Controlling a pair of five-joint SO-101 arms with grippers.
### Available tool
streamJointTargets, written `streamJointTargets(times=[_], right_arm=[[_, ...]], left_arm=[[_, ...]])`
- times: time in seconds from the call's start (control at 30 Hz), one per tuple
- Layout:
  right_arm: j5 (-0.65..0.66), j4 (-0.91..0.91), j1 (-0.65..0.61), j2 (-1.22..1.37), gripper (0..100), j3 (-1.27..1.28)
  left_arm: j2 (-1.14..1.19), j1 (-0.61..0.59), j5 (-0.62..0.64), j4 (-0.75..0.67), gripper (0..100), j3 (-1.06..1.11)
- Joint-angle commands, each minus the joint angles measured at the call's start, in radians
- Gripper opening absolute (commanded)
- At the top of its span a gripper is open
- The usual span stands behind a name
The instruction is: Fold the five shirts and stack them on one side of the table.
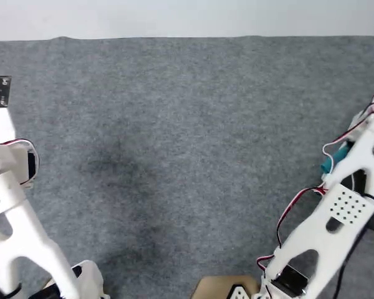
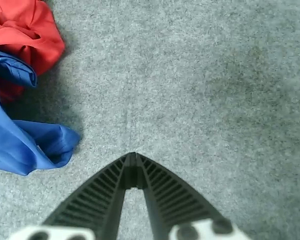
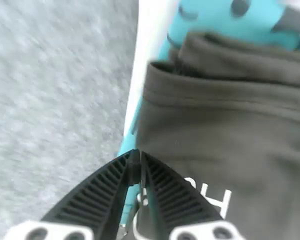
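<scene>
Black left gripper (image 2: 134, 167): ribbed jaws closed tip to tip with nothing between them, high over the felt; judged to be waiting short of the pile, not engaged with it.
Blue shirt (image 2: 25, 140): crumpled and unfolded, just beyond the gripper and apart from it. It has no readable long axis; one loose lobe points toward the open felt.
Red shirt (image 2: 27, 30): bunched, farther off, touching the blue shirt, which overlaps its edge. Its axis cannot be told.
Black right gripper (image 3: 135, 162): jaws together at the tips, over the near edge of the dark shirt; no cloth visibly caught.
Dark olive shirt (image 3: 225, 150): lies flat in layers, judged already folded. Its fold lines, and so its long axis, run crosswise to the jaws.
Turquoise shirt (image 3: 225, 20): printed, folded, under and beyond the dark shirt.
Grey felt table (image 1: 187, 124): one arm at each near corner; the middle is judged to be the folding area.
</scene>
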Motion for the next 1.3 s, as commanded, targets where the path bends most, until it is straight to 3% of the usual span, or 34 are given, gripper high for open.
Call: streamJointTargets(times=[0.0, 0.27, 0.43, 0.57, 0.97, 1.27], right_arm=[[-0.018, 0.044, -0.002, -0.157, 1.0, -0.028], [-0.017, 0.038, -0.004, -0.329, 1.0, 0.356], [-0.020, -0.033, -0.031, -0.300, 1.0, 0.526], [-0.020, -0.091, -0.030, -0.254, 1.0, 0.531], [-0.017, 0.041, -0.087, -0.472, 1.0, 0.379], [0.064, 0.041, 0.119, -0.570, 1.0, 0.466]], left_arm=[[-0.034, 0.006, -0.005, 0.011, 0, -0.007], [-0.034, 0.005, -0.003, 0.011, 0, -0.007], [-0.034, 0.008, -0.003, 0.011, 0, -0.007], [-0.034, 0.008, -0.003, 0.012, 0, -0.007], [-0.034, 0.008, -0.003, 0.012, 0, -0.007], [-0.034, 0.005, -0.003, 0.012, 0, -0.007]])
